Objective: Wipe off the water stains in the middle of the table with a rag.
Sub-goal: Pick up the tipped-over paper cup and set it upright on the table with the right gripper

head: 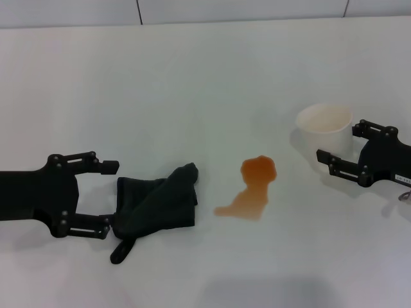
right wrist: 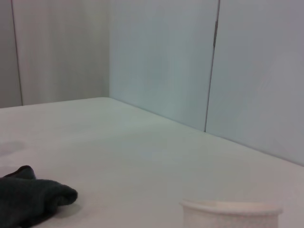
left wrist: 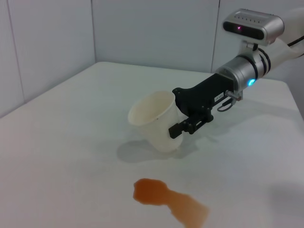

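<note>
Left gripper [head: 110, 197] sits at the left of the surface [head: 192, 70], jaws wide open and holding nothing; the dark rag [head: 156, 204] lies crumpled just off their tips, its left edge about between them.

Risk: the rag is bunched with a loose tail at the near side. A shallow close may pinch only one fold, so it trails or drops mid-wipe. Driving in further before closing could shove the rag right instead of seating it.

Water stains are mid-surface, just right of the rag, not touching it. A narrow pass could smear the thin tail rather than lift it.

White cup [head: 324, 131] is far right, right gripper [head: 347, 151] jaws open around it; whether they touch it I can't tell. An overlong sweep could reach it.

Left wrist view shows the cup tilted, mouth up and to the left; head view doesn't make that plain. Right wrist view shows only the rag's end and the cup's rim, no stain.
</note>
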You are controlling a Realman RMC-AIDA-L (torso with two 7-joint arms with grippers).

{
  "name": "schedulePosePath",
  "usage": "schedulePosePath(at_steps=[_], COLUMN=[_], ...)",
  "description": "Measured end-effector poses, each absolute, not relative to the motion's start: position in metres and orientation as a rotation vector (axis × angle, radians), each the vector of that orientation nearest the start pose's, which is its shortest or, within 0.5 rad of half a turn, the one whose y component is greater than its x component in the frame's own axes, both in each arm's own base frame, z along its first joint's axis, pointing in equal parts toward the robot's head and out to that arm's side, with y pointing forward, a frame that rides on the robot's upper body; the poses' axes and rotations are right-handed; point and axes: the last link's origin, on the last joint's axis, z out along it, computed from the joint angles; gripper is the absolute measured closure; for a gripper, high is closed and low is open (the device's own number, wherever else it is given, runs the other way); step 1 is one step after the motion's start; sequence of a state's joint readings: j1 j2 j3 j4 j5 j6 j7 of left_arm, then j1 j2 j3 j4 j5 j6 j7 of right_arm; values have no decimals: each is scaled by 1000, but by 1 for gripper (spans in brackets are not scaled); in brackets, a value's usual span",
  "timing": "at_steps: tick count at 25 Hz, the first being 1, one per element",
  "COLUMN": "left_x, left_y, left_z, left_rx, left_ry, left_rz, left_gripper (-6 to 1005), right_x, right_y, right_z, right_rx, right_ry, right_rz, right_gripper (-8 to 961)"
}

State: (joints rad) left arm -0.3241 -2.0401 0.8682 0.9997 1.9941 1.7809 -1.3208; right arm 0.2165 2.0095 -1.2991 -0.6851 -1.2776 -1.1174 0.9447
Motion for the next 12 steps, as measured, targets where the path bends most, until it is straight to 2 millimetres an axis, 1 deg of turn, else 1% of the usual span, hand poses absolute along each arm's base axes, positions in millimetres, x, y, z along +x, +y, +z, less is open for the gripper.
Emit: schedulePosePath(at_steps=[12], left_x=[-276], left_y=[276], left_z=[39], left_rx=[-2927], left_ry=[-280], left_rz=[-484], left_gripper=[109], right_x=[320], right_y=[299], right_z=[-10], right_rx=[-2401], right_ry=[402], right_rz=[543], right_gripper=[261])
